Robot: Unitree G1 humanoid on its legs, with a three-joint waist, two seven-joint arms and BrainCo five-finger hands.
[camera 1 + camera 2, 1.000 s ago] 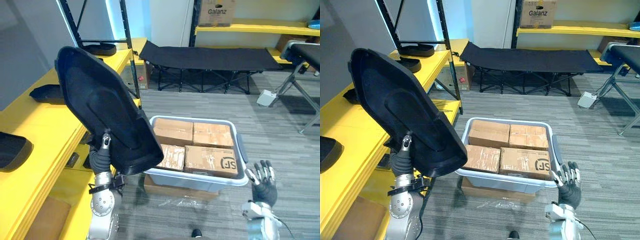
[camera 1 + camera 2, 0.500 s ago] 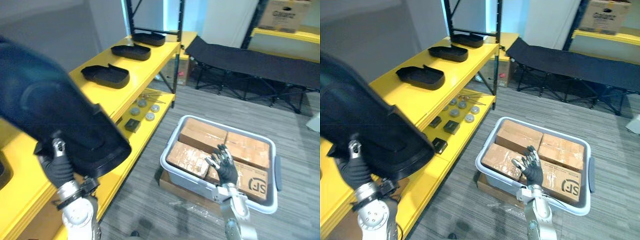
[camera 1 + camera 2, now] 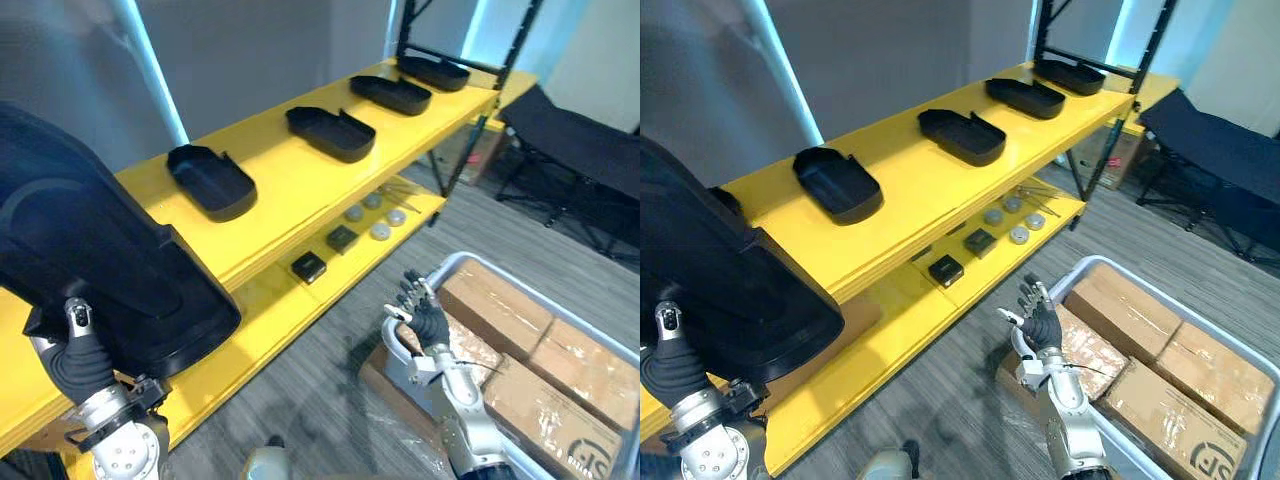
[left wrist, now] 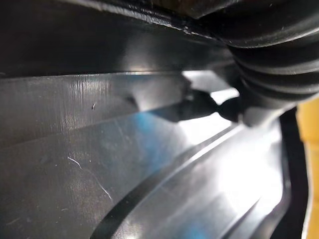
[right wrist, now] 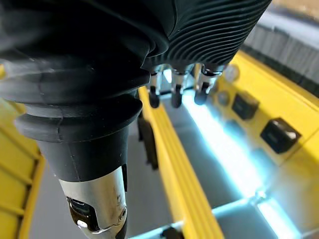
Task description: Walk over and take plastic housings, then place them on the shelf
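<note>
The housing is up in my left hand, a big black shell held nearly upright at the lower left, its hollow face turned toward the head camera. It hangs in front of the near end of the shelf and is not set down.

Over the last second the whole view has swung round. That is the head turning, not the things moving. A second ago I was looking down on the bin with the shelf off at the left edge. Now the yellow shelf runs across the middle and the bin has slid into the lower right corner. I read that as the walk-over nearly done and the placing step coming next.

Along the top board lie the other housings, at least five of them in a row, each flat and apart from its neighbour. The bare board nearest me looks like the free spot.

The left hand's thumb lies against the shell's face. Its fingers are behind the shell where I can't see them, but the shell is plainly clamped there. The right hand is wide open, fingers spread and straight, holding nothing, raised just in front of the bin's near corner.

On the lower board sit small parts. The bin holds cardboard boxes.
</note>
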